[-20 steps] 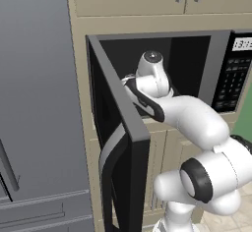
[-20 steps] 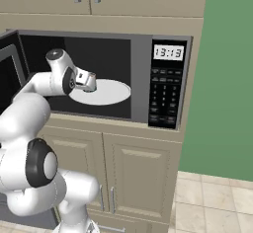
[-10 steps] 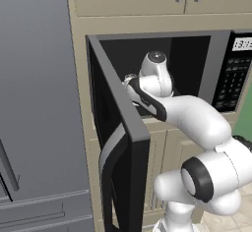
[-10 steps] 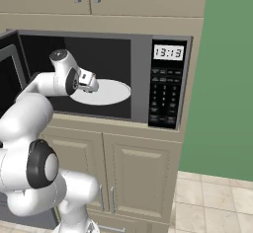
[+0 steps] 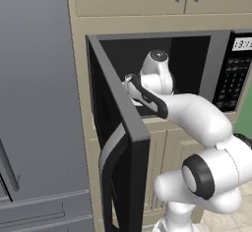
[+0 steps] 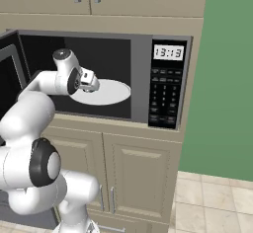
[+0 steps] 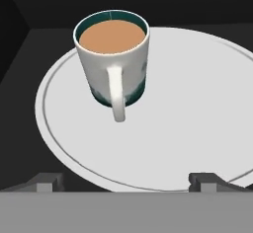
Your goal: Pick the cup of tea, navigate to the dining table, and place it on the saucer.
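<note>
The cup of tea [image 7: 112,54] stands upright on the white round turntable [image 7: 197,103] inside the open microwave, its handle turned toward the hand camera and brown liquid showing at the top. My gripper [image 7: 127,181] is open, a short way in front of the cup, with both dark fingertips [image 7: 49,180] well apart and nothing between them. From the right base view the gripper [image 6: 91,82] sits just inside the microwave mouth over the near left edge of the turntable [image 6: 106,93], and the hand hides the cup. The dining table and the saucer are out of view.
The microwave door [image 5: 120,142] swings out to the left, close beside my arm. The control panel [image 6: 166,89] flanks the cavity on the right. Beige cabinets [image 6: 138,177] sit below, a grey fridge [image 5: 34,103] at the left, a green wall [image 6: 225,79] at the right.
The hand has crept a little further into the microwave toward the cup. The jaws stay wide and the cup has not moved.
</note>
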Motion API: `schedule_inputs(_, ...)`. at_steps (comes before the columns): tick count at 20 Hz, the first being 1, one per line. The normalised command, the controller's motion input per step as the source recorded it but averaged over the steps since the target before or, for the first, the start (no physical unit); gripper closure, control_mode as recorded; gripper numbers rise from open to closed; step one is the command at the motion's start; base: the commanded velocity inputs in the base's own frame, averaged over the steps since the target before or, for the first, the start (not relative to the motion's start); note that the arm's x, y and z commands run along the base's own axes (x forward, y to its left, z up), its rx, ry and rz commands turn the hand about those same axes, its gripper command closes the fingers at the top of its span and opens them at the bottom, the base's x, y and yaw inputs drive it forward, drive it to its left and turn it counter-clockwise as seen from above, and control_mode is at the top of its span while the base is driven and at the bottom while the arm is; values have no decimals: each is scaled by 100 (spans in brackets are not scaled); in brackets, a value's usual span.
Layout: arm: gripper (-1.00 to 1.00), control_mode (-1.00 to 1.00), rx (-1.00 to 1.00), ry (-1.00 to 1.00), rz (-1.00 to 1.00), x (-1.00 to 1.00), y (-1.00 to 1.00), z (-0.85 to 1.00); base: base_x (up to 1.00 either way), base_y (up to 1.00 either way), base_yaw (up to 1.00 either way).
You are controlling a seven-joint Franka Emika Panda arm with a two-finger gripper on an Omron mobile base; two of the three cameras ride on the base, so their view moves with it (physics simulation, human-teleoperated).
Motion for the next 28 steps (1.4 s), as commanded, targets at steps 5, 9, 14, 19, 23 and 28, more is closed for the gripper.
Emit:
schedule_inputs(5, -100, -100, 0, 0, 2, 13, 0, -4, 0, 0, 0)
schedule_inputs(9, -100, -100, 0, 0, 0, 31, 0, -5, 0, 0, 0)
schedule_inputs(14, -100, -100, 0, 0, 0, 29, 1, 0, 0, 0, 0)
schedule_inputs(19, -100, -100, 0, 0, 0, 22, 5, -4, 0, 0, 0)
schedule_inputs(23, -100, -100, 0, 0, 0, 18, 11, -14, 0, 0, 0)
schedule_inputs(28, -100, -100, 0, 0, 0, 18, 10, -21, 0, 0, 0)
